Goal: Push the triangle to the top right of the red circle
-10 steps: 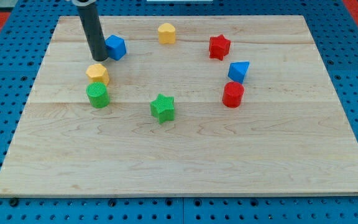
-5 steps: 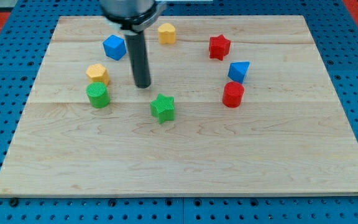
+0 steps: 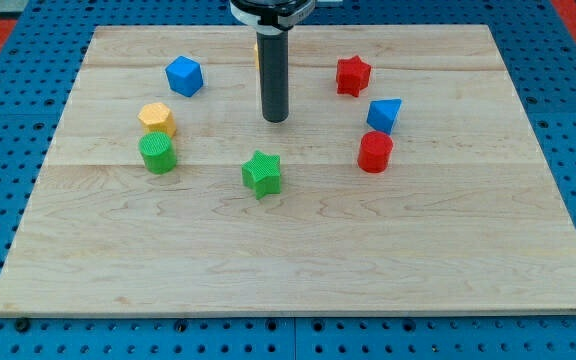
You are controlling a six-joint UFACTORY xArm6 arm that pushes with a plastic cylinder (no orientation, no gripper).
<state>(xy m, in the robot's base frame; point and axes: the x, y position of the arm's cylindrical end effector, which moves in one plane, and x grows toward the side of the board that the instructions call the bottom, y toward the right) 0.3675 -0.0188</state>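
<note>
**Triangle nearly placed, tip not yet on it**

The small blue triangular block [image 3: 384,114] sits on the view's right half of the board, just above the red cylindrical block, the task's red circle [image 3: 375,152], and a shade to its right — the two are very near, perhaps touching at their edges, though I cannot tell for certain. So the triangle lies above the circle and only slightly right of it; I judge the goal close to met but not clearly so. A short push toward the view's right, and maybe a little up, would settle it at the circle's top right.

My tip [image 3: 275,119] stands on bare wood near the board's middle, well apart from the triangle and to its left at about the same height in the view. It touches no block. There is no gripper on this arm, only the dark rod, so there are no jaws to be apart or together.

Further out, a red star-shaped block [image 3: 353,75] lies above and left of the triangle — a push upward would need to keep clear of it. A green star-shaped block [image 3: 262,173] sits below my tip. On the view's left are a blue cube-like block [image 3: 184,76], a yellow block [image 3: 157,119] and a green cylindrical block [image 3: 157,153] just under it. All rest on the pale wooden board [image 3: 288,270].
</note>
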